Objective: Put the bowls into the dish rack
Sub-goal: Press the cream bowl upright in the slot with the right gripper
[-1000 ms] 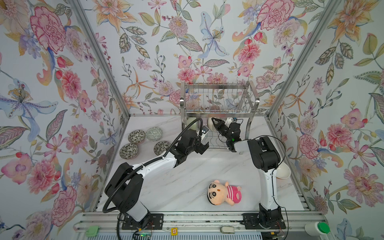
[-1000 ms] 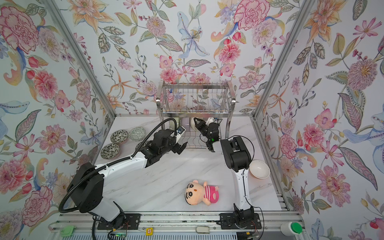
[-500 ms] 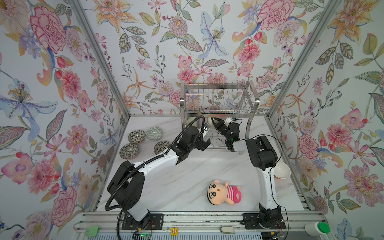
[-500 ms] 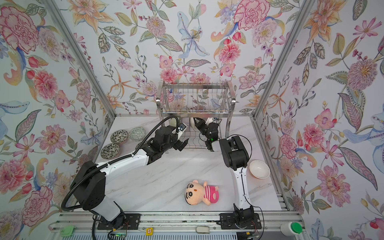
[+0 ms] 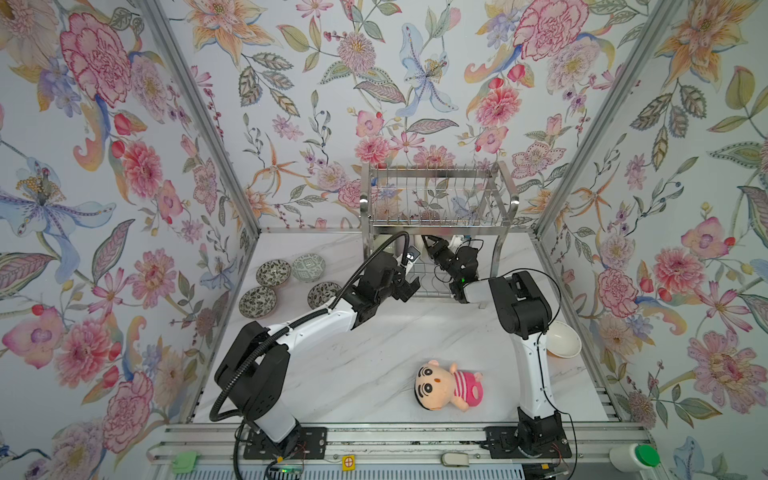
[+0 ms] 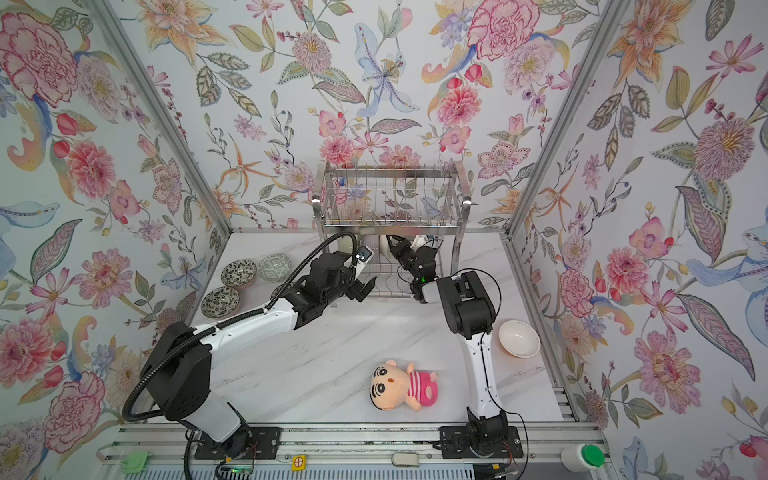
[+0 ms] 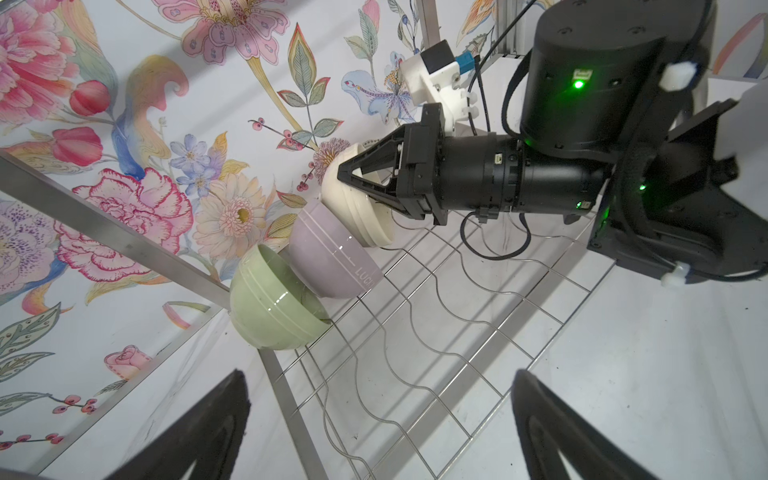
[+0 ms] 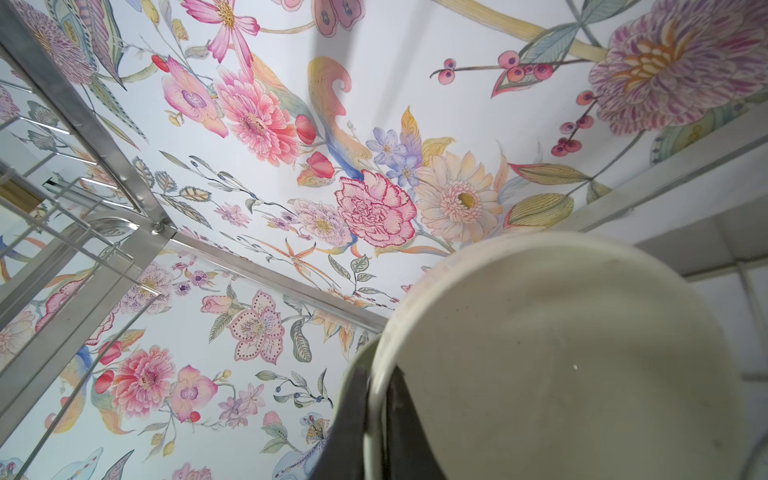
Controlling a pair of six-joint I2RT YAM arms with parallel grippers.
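The dish rack (image 5: 436, 195) (image 6: 390, 195) stands at the back wall. On its lower wire tier (image 7: 415, 332) three bowls lean in a row: pale green (image 7: 270, 307), lavender (image 7: 328, 257) and cream (image 7: 357, 208). My right gripper (image 7: 345, 174) (image 8: 376, 415) reaches under the upper tier and is shut on the cream bowl's (image 8: 561, 353) rim, one finger on each side. My left gripper (image 5: 409, 286) (image 7: 378, 386) hovers open at the front of the lower tier, with nothing between its fingers. Several dark patterned bowls (image 5: 273, 272) lie on the table at the left.
A bowl with a pale inside (image 5: 563, 338) (image 6: 518, 338) sits by the right wall, beside the right arm. A plush doll in a pink striped shirt (image 5: 449, 384) lies near the front. The rack's steel legs (image 7: 286, 399) flank the lower tier.
The right arm has edged slightly to the left with the cream bowl still in its gripper. The left arm has hardly moved and stays open.
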